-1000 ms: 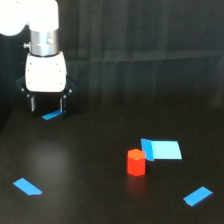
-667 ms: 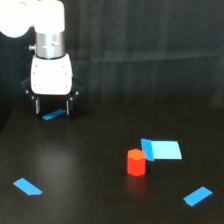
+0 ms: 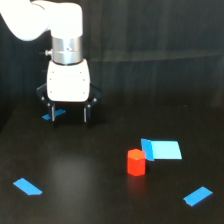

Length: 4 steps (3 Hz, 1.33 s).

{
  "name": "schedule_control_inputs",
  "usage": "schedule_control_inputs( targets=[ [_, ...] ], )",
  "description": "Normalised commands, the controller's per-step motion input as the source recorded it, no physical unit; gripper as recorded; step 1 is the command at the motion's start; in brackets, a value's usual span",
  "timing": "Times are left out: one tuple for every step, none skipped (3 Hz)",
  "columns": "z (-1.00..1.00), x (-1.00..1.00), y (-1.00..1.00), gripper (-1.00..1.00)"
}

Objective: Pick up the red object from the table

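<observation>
The red object (image 3: 136, 162), a small orange-red stubby block, stands upright on the black table (image 3: 85, 190) a little right of centre in the exterior view. My gripper (image 3: 69, 114) hangs from the white arm at the upper left, well apart from the block, up and to its left. Its two dark fingers (image 3: 86, 113) point down, spread apart, with nothing between them.
Flat blue patches lie on the table: a large one (image 3: 162, 149) touching the block's right side, one (image 3: 198, 196) at the lower right, one (image 3: 27, 186) at the lower left, and a small one (image 3: 54, 115) behind the gripper's fingers.
The arm has moved toward the exterior view's right and a little lower, bringing the gripper nearer the red object. The block and the blue patches have not moved.
</observation>
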Motion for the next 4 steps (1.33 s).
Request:
schedule_control_inputs(
  targets=[
    [-0.32, 1.0, -0.89, 1.0],
    [-0.39, 0.96, -0.75, 0.96],
    [-0.32, 1.0, -0.61, 0.96],
    [-0.3, 0.66, -0.9, 1.0]
  ],
)
